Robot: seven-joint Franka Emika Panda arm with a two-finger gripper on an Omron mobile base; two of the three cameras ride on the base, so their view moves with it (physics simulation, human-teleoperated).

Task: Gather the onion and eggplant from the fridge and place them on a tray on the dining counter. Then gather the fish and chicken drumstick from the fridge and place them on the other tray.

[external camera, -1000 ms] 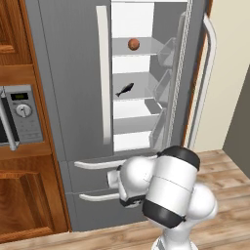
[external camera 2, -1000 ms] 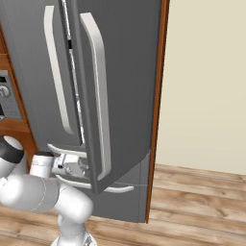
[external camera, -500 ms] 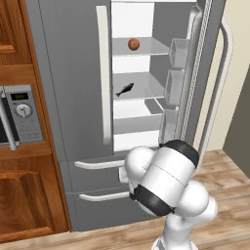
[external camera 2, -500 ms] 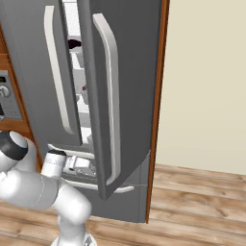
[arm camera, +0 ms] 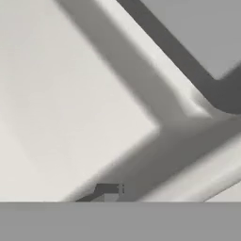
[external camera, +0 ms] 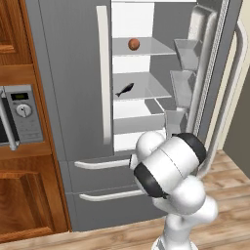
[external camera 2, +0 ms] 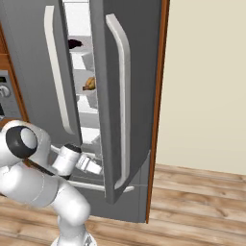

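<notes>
Two doors front the grey fridge (external camera: 73, 73): the left door (external camera: 68, 83) is shut, and the right door (external camera 2: 113, 96) stands swung out, its long pale handle (external camera 2: 122, 103) rising above and to the right of the pincer (external camera 2: 96, 167) in the right base view. That pincer sits low at the inner foot of the open door, just in front of the lower white shelves, its jaws drawn narrow with nothing seen between them; in the hand view one dark fingertip (arm camera: 109, 190) shows against blurred white and grey surfaces. Door bins (external camera: 183, 83) step down the inside of the open door, above the pincer. Beside the fridge, well off to the pincer's left, are wooden cabinets (external camera: 24, 195) with a microwave (external camera: 19, 114) set in. Below the pincer's level run two drawer handles (external camera: 105, 163). Up on the shelves, the fish (external camera: 125, 90) lies on a middle shelf, the onion (external camera: 134, 44) on the shelf above it. From the right side, a brownish item that may be the chicken drumstick (external camera 2: 90, 84) rests higher than the pincer, and a dark item, perhaps the eggplant (external camera 2: 74, 44), higher still.
</notes>
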